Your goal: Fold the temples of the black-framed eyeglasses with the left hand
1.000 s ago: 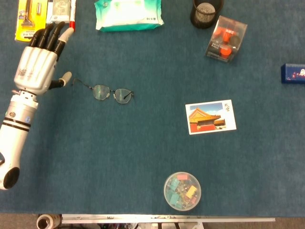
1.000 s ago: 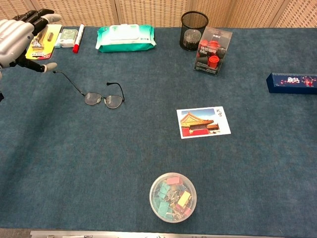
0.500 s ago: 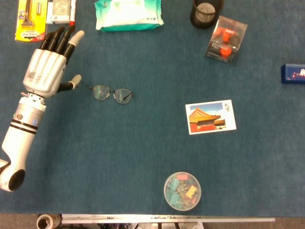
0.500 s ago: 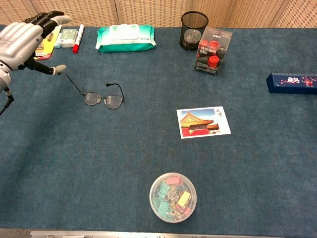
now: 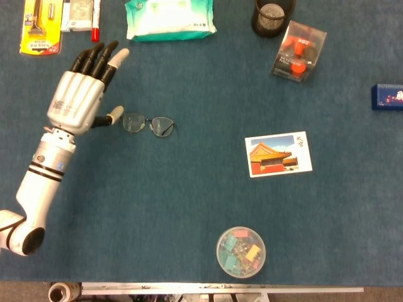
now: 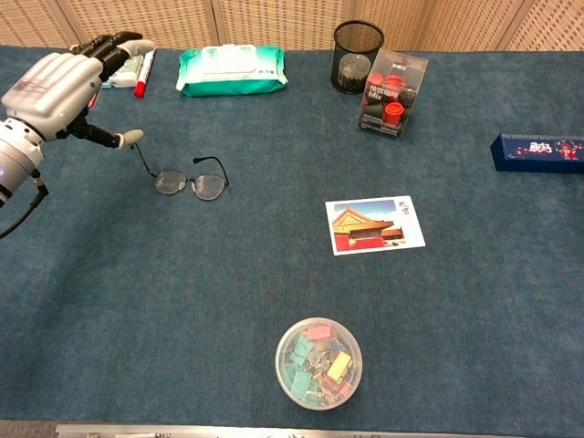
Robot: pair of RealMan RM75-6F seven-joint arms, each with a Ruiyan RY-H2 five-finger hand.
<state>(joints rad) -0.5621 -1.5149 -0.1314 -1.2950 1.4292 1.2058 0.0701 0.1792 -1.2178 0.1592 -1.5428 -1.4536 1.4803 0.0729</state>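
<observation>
The thin black-framed eyeglasses (image 5: 148, 123) lay on the dark blue felt table (image 5: 189, 201), lenses facing up, with both temples open. The silver left hand with black fingers (image 5: 80, 94) was just beside the glasses, on their left. Its fingers were spread apart and held nothing. Its thumb tip (image 6: 133, 137) was at the end of the near temple; I could not tell if it touched. The right hand was not seen.

Farther from the glasses, to their right, lay a postcard with a red palace (image 5: 278, 154). Below that stood a round clear tub of coloured clips (image 5: 240, 252). Above the glasses lay a green pack of wet wipes (image 5: 170, 19), a black mesh pen cup (image 5: 272, 16) and a clear box with red things (image 5: 298, 51).

Only the chest view showed the woven tan wall panels (image 6: 274, 18) behind the table. It also showed more of the long dark blue box (image 6: 537, 151).
</observation>
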